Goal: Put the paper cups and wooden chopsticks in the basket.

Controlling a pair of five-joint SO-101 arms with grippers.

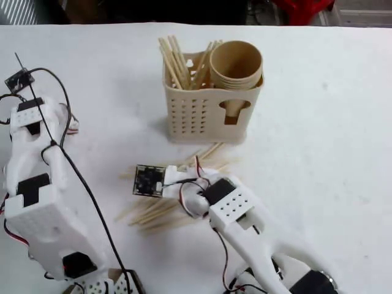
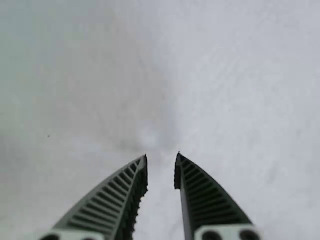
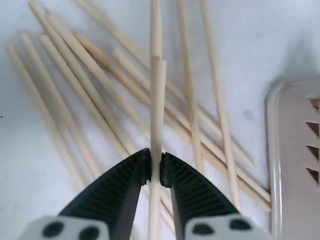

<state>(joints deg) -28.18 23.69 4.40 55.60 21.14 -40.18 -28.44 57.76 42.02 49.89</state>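
A beige slotted basket (image 1: 196, 116) stands at the back middle of the white table. A stack of paper cups (image 1: 236, 61) and several wooden chopsticks (image 1: 177, 61) stand inside it. In front of it, several loose chopsticks (image 1: 153, 211) lie fanned on the table. My right gripper (image 3: 155, 159) is low over this pile, shut on a chopstick (image 3: 157, 100) that runs straight out between its fingers. The basket's foot (image 3: 295, 150) is close beside it. My left gripper (image 2: 161, 157) hangs over bare table, slightly open, with nothing between its fingers.
The left arm (image 1: 30, 159) stands folded at the table's left side, with black cables (image 1: 79, 177) trailing beside it. The right arm (image 1: 245, 226) comes in from the front edge. White table stretches to the right of the basket.
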